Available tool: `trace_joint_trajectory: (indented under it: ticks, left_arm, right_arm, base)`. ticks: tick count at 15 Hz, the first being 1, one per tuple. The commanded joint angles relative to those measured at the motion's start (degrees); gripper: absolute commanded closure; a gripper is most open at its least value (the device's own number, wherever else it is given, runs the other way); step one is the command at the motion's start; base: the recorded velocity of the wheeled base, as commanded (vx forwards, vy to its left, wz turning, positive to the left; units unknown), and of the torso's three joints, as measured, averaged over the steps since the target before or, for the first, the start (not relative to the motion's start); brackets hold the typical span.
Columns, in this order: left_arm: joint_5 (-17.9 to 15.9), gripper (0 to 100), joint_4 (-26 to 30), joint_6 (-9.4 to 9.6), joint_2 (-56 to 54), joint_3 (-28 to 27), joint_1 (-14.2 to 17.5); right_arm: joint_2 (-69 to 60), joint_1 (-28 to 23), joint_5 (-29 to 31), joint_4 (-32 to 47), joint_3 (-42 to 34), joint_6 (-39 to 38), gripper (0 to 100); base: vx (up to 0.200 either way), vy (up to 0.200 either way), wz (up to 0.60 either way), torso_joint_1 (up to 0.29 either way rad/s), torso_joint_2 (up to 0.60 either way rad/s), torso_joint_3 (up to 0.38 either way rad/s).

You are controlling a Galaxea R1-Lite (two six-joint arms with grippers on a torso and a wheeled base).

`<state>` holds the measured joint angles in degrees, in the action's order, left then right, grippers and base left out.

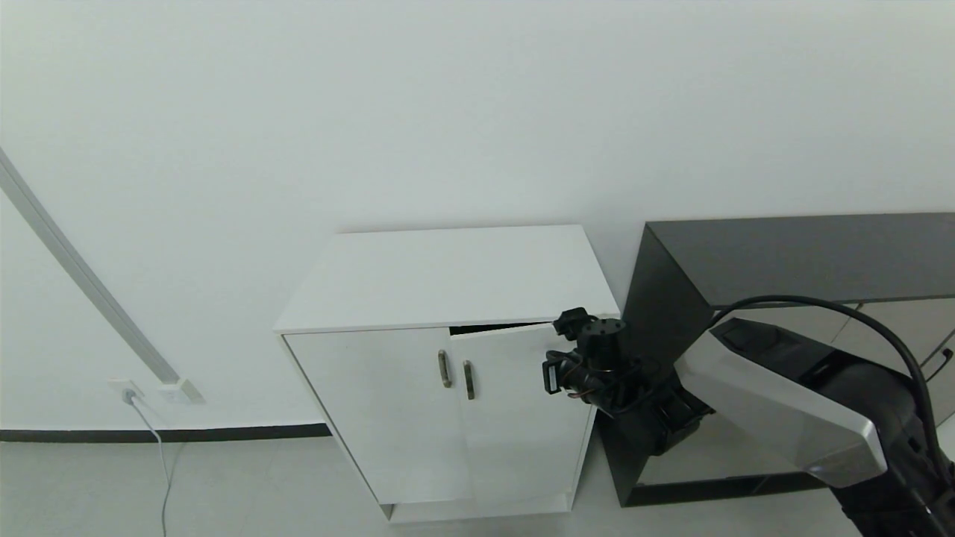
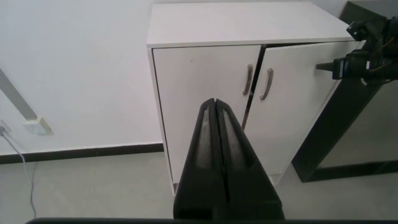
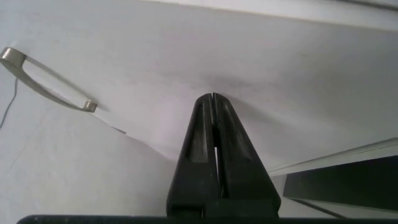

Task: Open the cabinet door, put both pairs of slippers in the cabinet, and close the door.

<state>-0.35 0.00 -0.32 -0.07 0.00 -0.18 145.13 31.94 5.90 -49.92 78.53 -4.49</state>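
Right door [image 1: 515, 418] barely ajar, narrow slit [image 1: 496, 327] only; left door [image 1: 373, 403] shut; dark cabinet [image 1: 660, 298] crowds right side.

The right arm [image 1: 783, 403] wears a smooth silver-grey shell over a black body, with a thick black cable [image 1: 821, 302] looping above it. Its wrist [image 1: 600, 350] is a black, round-capped block trailing thin reddish wires [image 1: 580, 393]. The left gripper [image 2: 214, 101] and right gripper [image 3: 213, 98] are matte black tapered wedges, each split by a thin seam

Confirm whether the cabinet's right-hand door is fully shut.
No, the right-hand door stands slightly ajar, with a dark gap showing under the cabinet top.
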Motion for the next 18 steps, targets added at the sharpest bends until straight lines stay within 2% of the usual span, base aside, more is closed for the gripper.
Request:
trace_joint_trajectory:
  ticks: [1,18]
  left_arm:
    - [0.00,100,0.00,-0.03,0.07,0.00,0.01]
    - [0.09,100,0.00,-0.30,0.07,0.00,0.01]
  right_arm:
    - [0.07,-0.12,-0.01,0.00,0.66,0.00,100]
    - [1.21,-0.83,0.08,0.00,3.29,0.09,100]
  base:
    - [0.000,0.000,0.00,0.000,0.00,0.000]
    - [0.000,0.000,0.00,0.000,0.00,0.000]
